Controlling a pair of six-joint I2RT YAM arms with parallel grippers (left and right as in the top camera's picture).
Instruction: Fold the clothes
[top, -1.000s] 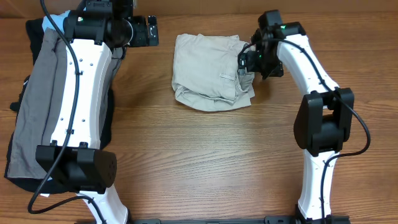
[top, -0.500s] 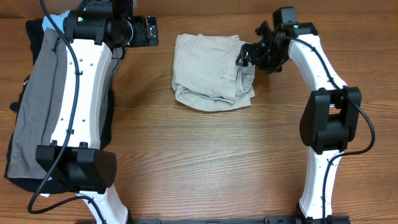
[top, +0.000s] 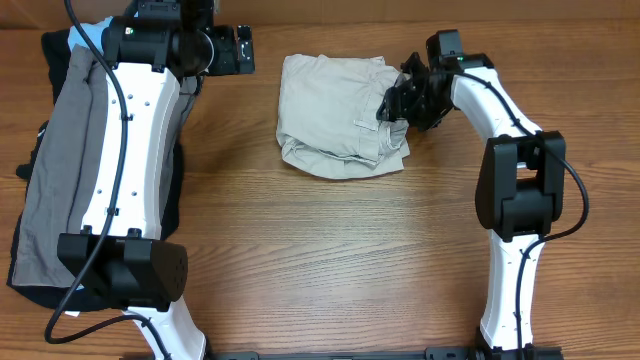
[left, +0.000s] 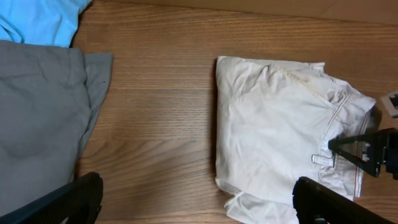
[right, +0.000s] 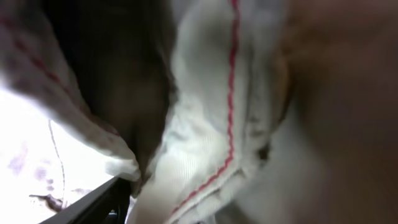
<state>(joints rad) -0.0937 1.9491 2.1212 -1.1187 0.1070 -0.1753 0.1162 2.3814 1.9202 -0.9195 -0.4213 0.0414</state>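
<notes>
The beige shorts lie in a wrinkly folded bundle at the back middle of the table. They also show in the left wrist view. My right gripper is at the bundle's right edge by the waistband and is closing on the cloth; it also shows in the left wrist view. The right wrist view is filled with the shorts' cream cloth, which has red stitching, pressed close to the lens. My left gripper is open and empty, held left of the shorts.
A grey garment lies along the left edge over dark cloth, and also shows in the left wrist view. A light-blue garment lies at the back left. The wooden table spans the front.
My right gripper rose and swung back from the shorts' right edge, then came down to it again. The shorts bundle and left arm stay put.
</notes>
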